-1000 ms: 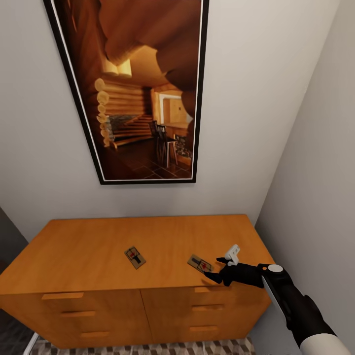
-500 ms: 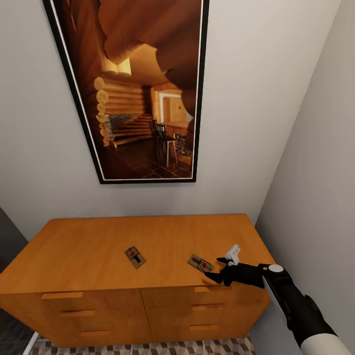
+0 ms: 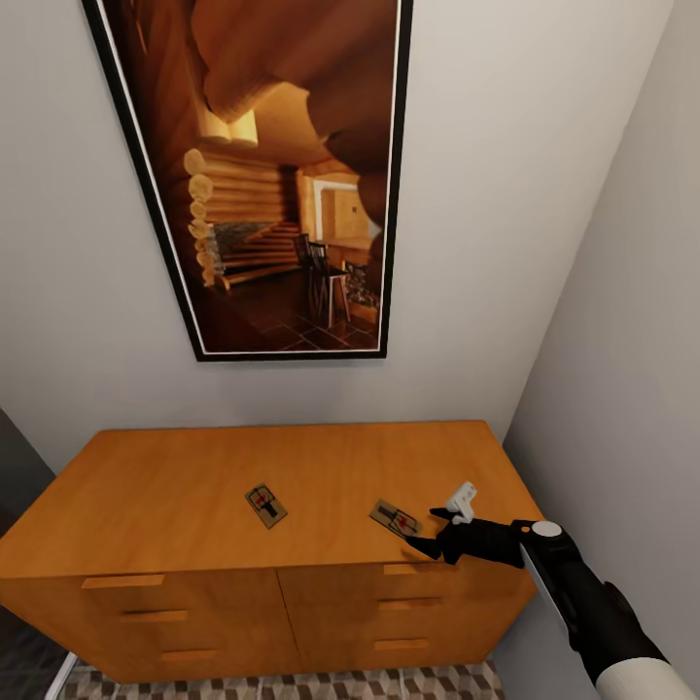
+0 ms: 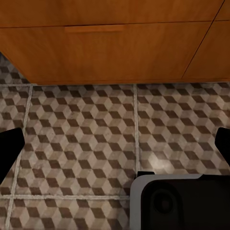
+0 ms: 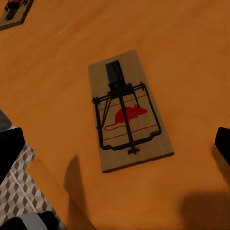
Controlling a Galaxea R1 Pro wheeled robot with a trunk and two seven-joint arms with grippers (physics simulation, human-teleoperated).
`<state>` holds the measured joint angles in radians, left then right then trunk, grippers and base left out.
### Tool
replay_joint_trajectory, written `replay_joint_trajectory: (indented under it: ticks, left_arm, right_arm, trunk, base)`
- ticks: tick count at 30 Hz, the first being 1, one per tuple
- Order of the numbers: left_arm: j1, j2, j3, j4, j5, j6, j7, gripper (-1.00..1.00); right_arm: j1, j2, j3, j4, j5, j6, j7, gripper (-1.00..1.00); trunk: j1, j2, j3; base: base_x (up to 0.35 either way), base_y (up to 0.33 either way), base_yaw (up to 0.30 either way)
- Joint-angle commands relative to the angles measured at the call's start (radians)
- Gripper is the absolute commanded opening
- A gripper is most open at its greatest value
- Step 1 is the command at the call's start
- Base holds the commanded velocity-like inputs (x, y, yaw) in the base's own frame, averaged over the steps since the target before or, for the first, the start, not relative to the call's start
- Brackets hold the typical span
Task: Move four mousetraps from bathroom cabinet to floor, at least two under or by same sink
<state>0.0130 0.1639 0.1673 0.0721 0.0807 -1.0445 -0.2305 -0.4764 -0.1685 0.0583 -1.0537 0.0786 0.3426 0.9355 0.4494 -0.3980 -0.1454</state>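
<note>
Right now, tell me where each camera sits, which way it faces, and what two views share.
Head view: on the robot's head, facing forward and down at the cabinet, two mousetraps and a framed picture; the right gripper and arm show.
Left wrist view: near the left gripper, facing the bathroom floor and drawer fronts; fingertips at both edges.
Right wrist view: near the right gripper, facing the near mousetrap; fingertips at the edges.
Shared: head and right wrist views both show that mousetrap and the far mousetrap.
</note>
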Motion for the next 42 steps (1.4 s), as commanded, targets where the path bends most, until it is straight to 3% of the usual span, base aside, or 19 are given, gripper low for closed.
replay_joint_trajectory:
  ticks: [1,15,42]
  left_arm:
    - [-0.001,0.000,0.003,0.002,0.008,-0.003,-0.010,1.00]
    - [-0.001,0.000,0.003,0.002,0.008,-0.003,-0.010,1.00]
    - [-0.001,0.000,0.003,0.002,0.008,-0.003,-0.010,1.00]
  right_arm:
    - [-0.001,-0.001,0.000,-0.002,0.004,0.006,0.003,1.00]
    - [-0.001,-0.013,0.000,-0.002,0.014,0.004,0.001,1.00]
    - [-0.001,-0.012,0.000,-0.002,0.037,0.004,-0.044,1.00]
  trunk:
    - [0.001,-0.002,-0.003]
    - [0.001,-0.002,-0.008]
    - [0.001,-0.002,-0.008]
  base:
    - [0.000,0.000,0.000]
    - [0.000,0.000,0.000]
    - [0.000,0.000,0.000]
